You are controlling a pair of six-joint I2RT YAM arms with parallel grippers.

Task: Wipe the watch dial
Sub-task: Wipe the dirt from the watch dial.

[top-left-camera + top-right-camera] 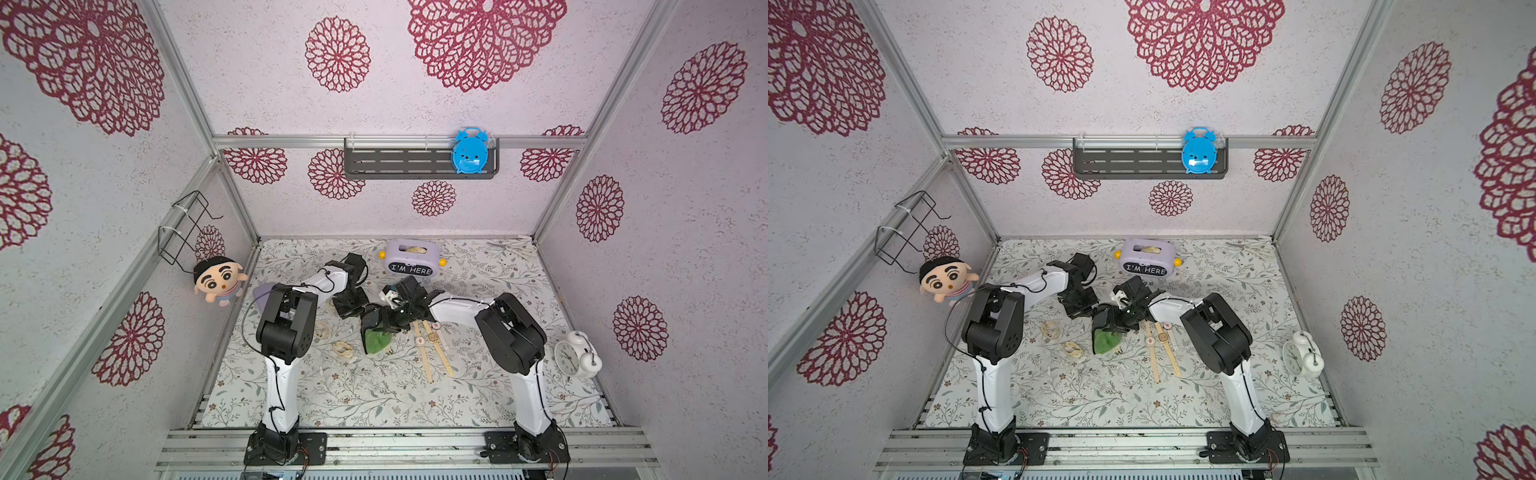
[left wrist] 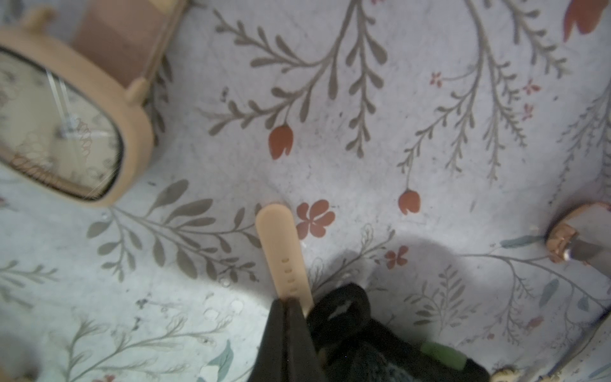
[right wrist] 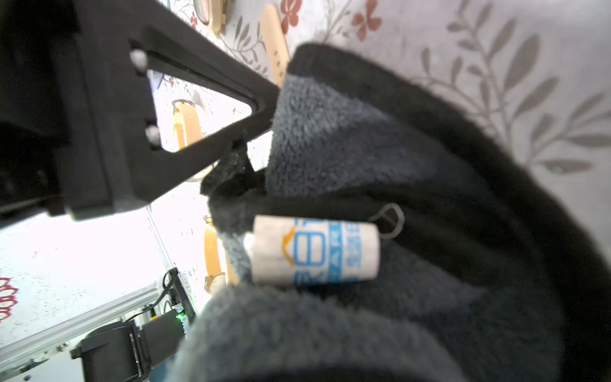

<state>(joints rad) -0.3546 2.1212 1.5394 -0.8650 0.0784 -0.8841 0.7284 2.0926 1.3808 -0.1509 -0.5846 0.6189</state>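
Wipe job, mid-surface: the watch (image 2: 284, 248) shows only its peach strap end; dial hidden, prob. under the dark cloth (image 1: 376, 334). Left gripper (image 2: 288, 302), clenched, seems pressed on the strap, which runs in line w/ its fingers. Right gripper (image 1: 390, 321), clamped on the cloth, sits at the dial end, so it's the nearer arm. Two spare watches (image 1: 420, 341) lie just beside, toward the right edge.

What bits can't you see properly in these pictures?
Right gripper: the cloth buries its fingertips in the right wrist view.
Peach strap: the left gripper and cloth hide its other end, left wrist view.
Peach watch: blurred, cut off by that view's edge.
Straight-laid watch: face too small in both top views.
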